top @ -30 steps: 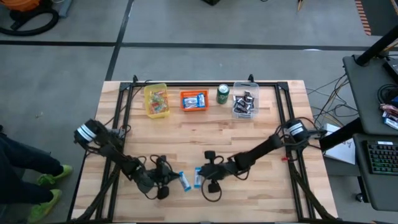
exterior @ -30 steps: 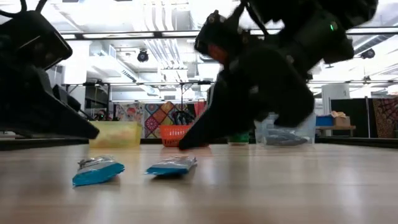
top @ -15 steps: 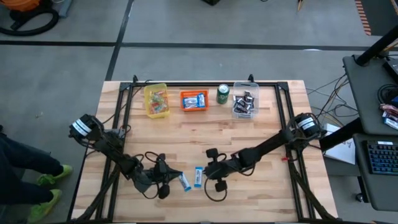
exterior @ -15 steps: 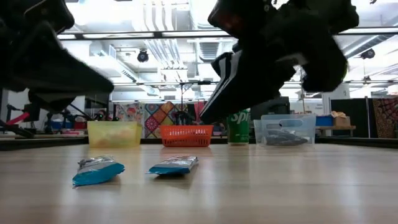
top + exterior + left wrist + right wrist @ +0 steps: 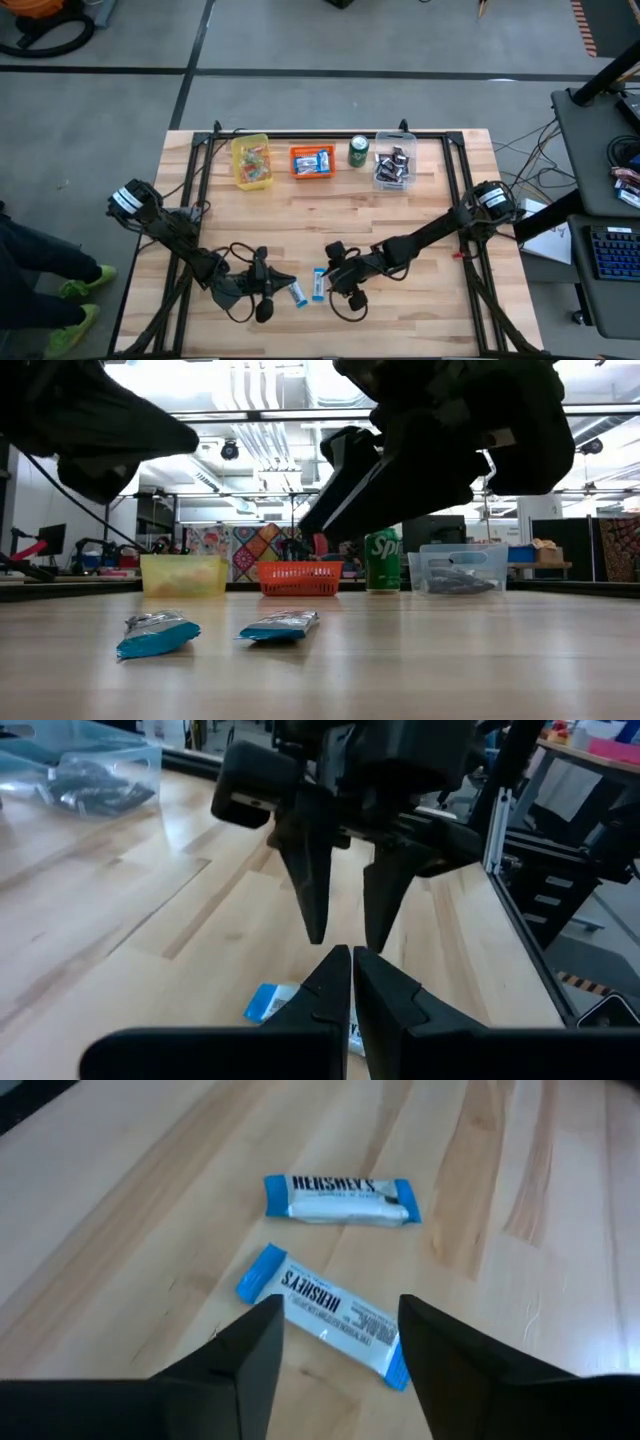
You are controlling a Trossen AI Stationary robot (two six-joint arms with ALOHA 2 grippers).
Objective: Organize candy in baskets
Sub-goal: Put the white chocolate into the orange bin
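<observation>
Right gripper (image 5: pixel 335 1345), fingers spread and empty, hangs over the nearer Hershey's bar (image 5: pixel 325 1315); the second bar (image 5: pixel 341 1198) lies just beyond. The clenched left gripper (image 5: pixel 350 970) faces it closely, so they could collide and scatter the bars.

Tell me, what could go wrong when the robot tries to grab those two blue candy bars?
The two bars lie close together, so the open right gripper, aimed at the nearer one, might nudge or catch the other. The left gripper, shut, points at the right one from just across the bars; if both go in, they could bump. The bars lie flat on the table, so the fingers may slide off the wrapper.
</observation>
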